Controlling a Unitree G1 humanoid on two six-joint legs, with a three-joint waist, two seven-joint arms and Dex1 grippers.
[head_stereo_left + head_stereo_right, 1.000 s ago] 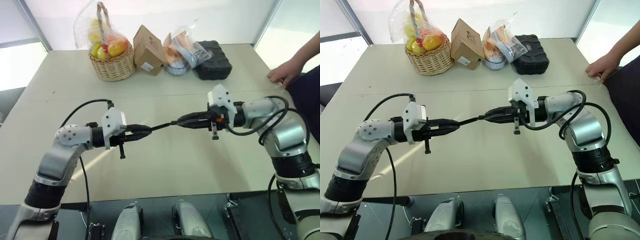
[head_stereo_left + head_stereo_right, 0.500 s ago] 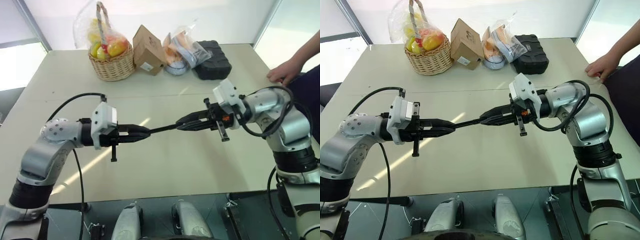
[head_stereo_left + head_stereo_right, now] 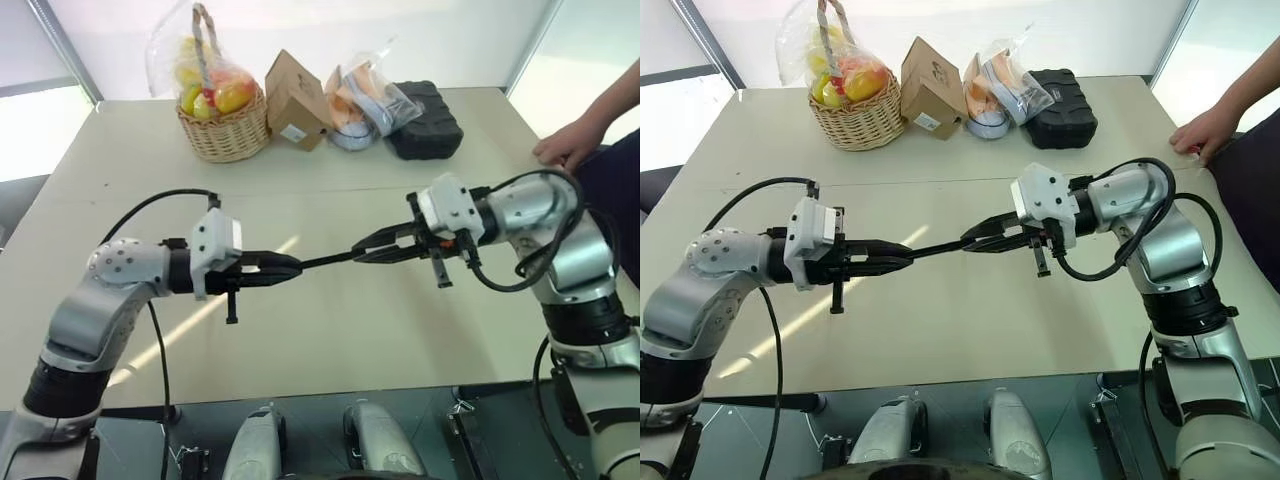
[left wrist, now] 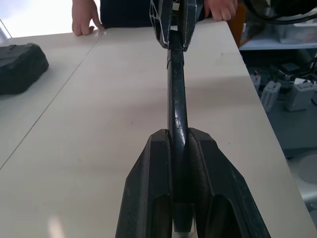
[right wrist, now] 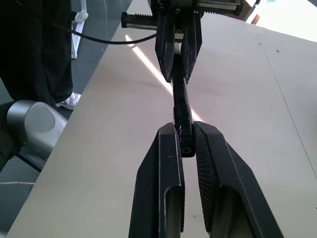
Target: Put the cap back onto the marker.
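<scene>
The marker (image 3: 325, 259) is a slim black stick held level above the table (image 3: 330, 330), bridging my two grippers. My left gripper (image 3: 297, 265) is shut on one end of it, also clear in the left wrist view, where the marker (image 4: 177, 99) runs out from between the fingers (image 4: 153, 168). My right gripper (image 3: 357, 252) faces it and is shut on the cap (image 5: 184, 140), a stubby black piece in line with the marker's (image 5: 180, 96) other end. Whether the cap sits fully on the tip, I cannot tell.
At the table's far side stand a fruit basket (image 3: 226, 122), a brown box (image 3: 297, 100), a plastic bag (image 3: 365, 100) and a black case (image 3: 428, 120). A person's hand (image 3: 570, 148) rests on the far right edge.
My right wrist has rolled, swinging its camera block around. The marker stays stretched between both shut grippers at about the same spot.
</scene>
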